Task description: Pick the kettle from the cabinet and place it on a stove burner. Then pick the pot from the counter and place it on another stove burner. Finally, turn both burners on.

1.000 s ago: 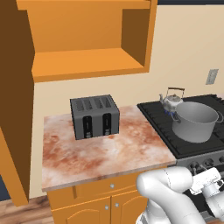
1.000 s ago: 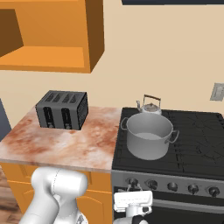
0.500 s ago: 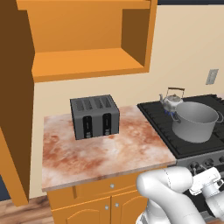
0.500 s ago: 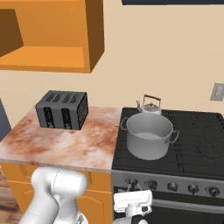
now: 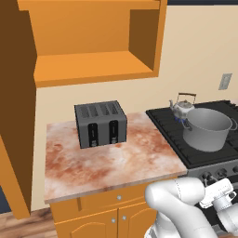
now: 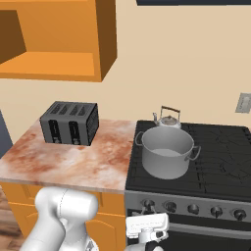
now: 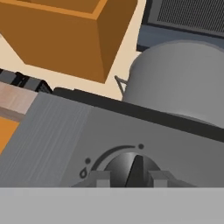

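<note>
The small silver kettle (image 5: 182, 107) (image 6: 167, 119) stands on the back left burner of the black stove (image 6: 220, 147). The large grey pot (image 5: 208, 129) (image 6: 166, 152) (image 7: 183, 78) sits on the burner in front of it. My gripper (image 6: 147, 212) (image 7: 130, 177) is low at the stove's front panel, pointed at the leftmost knob (image 6: 147, 203) (image 7: 131, 166). Its two fingertips (image 7: 101, 177) flank that dark knob closely; I cannot tell whether they touch it. The orange cabinet (image 5: 93, 60) (image 6: 54, 63) hangs open above the counter (image 5: 107, 162).
A dark grey four-slot toaster (image 5: 100, 123) (image 6: 69, 122) stands at the back of the counter, left of the stove. Several more knobs (image 6: 215, 212) line the front panel to the right. Orange doors with silver pulls (image 5: 116, 197) sit below the counter.
</note>
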